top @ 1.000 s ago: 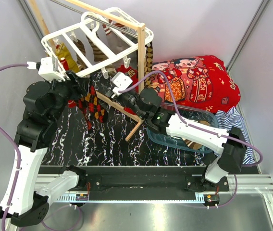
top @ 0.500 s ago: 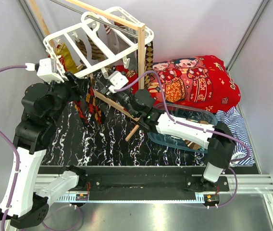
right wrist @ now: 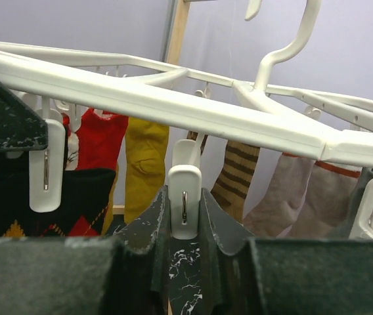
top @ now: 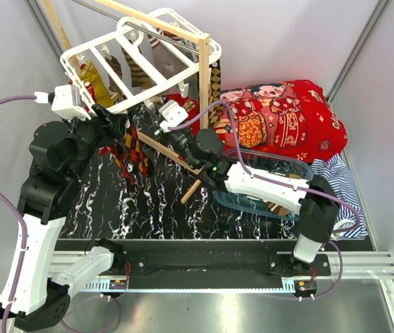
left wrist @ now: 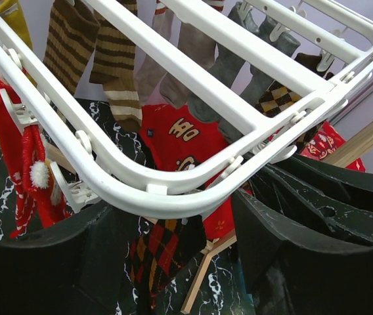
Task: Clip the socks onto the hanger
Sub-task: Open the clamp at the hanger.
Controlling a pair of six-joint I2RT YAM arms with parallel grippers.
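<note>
1. The red sock [left wrist: 181, 131], seen in the left wrist view hanging under the white hanger [left wrist: 193, 98], bears white block marks that read roughly as "HO". More white marks sit lower on it, near its edge, but are too cut off to read.
2. The red blanket [top: 287, 114] in the top view shows cartoon figures and small yellow marks. Any writing among them is too small to make out.
3. The clip [right wrist: 185, 200] close to the right wrist camera shows only a bare metal spring in its slot, with no letters or numbers to be read on it.
</note>
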